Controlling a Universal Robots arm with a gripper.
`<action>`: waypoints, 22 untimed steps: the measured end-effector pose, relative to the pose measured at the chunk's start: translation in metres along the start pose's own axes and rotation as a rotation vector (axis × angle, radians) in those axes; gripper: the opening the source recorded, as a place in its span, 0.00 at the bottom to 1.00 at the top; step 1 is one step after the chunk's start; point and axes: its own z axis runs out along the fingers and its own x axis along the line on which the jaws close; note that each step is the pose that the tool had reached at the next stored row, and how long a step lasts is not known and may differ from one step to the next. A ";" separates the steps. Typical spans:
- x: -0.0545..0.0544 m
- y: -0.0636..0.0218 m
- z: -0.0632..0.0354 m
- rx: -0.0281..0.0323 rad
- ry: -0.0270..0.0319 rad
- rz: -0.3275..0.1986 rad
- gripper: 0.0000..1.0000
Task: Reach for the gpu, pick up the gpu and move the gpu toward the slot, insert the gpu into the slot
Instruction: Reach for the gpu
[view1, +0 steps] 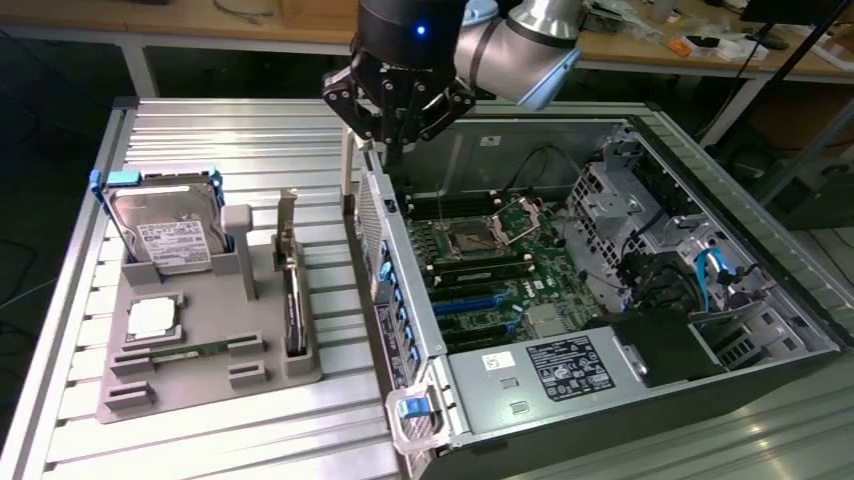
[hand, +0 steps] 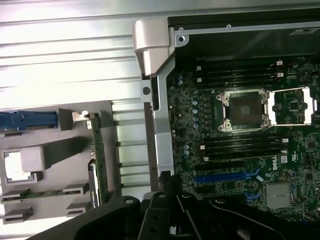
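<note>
I'm hovering the end effector (view1: 396, 135) clenched and empty, right above the case wall (view1: 378, 240). The graphics card (view1: 290, 290) is sitting lower, off beside it. Descending carelessly, I'm risking clipping that wall.

One gpu (view1: 290, 295), one hard drive (view1: 167, 238), one holder tray (view1: 200, 385), one computer case (view1: 534, 150), one motherboard (view1: 534, 250), one claw (view1: 395, 138)

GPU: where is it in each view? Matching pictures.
Exterior view: gpu on edge in the grey holder, to the exterior view's left of the case.
Wrist view: gpu on edge in that holder, beside the case.
Shared landmark: CPU socket.
</note>
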 end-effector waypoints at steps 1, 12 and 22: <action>0.003 -0.0002 -0.0001 0.0000 0.0000 0.000 0.11; 0.033 -0.0025 -0.0007 0.0000 -0.0001 0.000 0.11; 0.065 -0.0049 -0.0016 -0.0001 -0.0001 0.000 0.11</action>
